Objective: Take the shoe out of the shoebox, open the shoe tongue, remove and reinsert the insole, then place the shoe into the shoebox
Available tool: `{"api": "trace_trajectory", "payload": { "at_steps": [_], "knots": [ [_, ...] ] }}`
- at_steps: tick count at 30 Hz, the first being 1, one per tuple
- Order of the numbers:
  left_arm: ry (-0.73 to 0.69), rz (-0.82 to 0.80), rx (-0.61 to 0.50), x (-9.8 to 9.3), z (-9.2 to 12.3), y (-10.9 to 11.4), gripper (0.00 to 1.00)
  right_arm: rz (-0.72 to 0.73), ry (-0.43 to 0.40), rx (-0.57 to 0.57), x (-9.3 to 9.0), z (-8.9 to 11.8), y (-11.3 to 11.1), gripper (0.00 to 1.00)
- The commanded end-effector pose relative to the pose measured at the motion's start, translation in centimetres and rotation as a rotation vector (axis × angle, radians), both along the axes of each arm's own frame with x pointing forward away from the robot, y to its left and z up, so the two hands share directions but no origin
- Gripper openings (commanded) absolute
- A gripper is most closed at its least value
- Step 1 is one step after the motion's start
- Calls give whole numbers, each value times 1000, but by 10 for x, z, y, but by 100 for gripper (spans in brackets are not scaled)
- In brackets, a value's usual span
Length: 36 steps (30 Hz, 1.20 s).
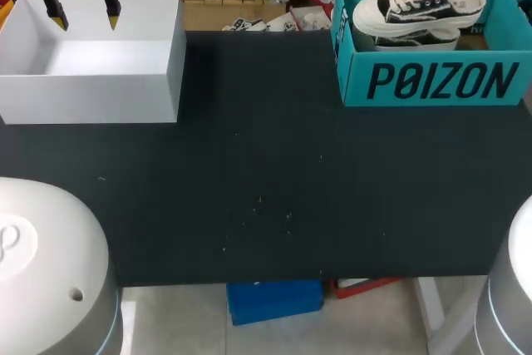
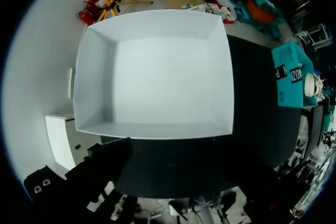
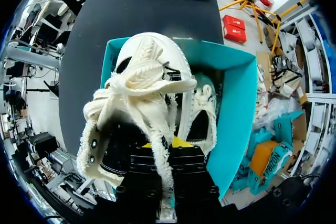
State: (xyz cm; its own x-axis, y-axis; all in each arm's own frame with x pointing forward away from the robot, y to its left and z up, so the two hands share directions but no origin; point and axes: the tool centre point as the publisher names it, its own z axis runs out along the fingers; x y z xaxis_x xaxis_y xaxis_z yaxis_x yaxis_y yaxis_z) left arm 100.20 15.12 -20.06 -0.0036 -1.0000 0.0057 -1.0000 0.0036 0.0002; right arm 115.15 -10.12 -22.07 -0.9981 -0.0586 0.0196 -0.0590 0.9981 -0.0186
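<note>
Gripping the cream-and-black sneaker near its laces, the right gripper holds it just above the teal shoebox, a second sneaker beneath. The left gripper, fingers spread and empty, hangs over a white box.

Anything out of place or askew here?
Nothing spilled or damaged. The only oddity: the cream-and-black canvas shoe hangs above the rim of the teal cardboard shoebox, gripped by the right end effector, over a second matching shoe lying in the box. That looks like a lift, not a fault.
</note>
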Motion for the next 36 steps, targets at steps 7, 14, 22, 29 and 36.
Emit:
{"api": "trace_trajectory", "payload": {
  "at_steps": [7, 14, 22, 29, 36],
  "knots": [
    [2, 2, 4, -1, 1, -1, 100, 19, -21, -62, -53, 63, 59, 0],
    [2, 2, 4, -1, 1, -1, 100, 22, -65, -67, -100, 77, 112, 0],
    [2, 2, 4, -1, 1, -1, 100, -33, -86, -19, -157, 61, 188, 0],
    [2, 2, 4, -1, 1, -1, 100, -65, -90, 36, -176, 31, 261, 0],
    [2, 2, 4, -1, 1, -1, 100, -91, -51, 69, -197, -4, 309, 0]
  ]
}}
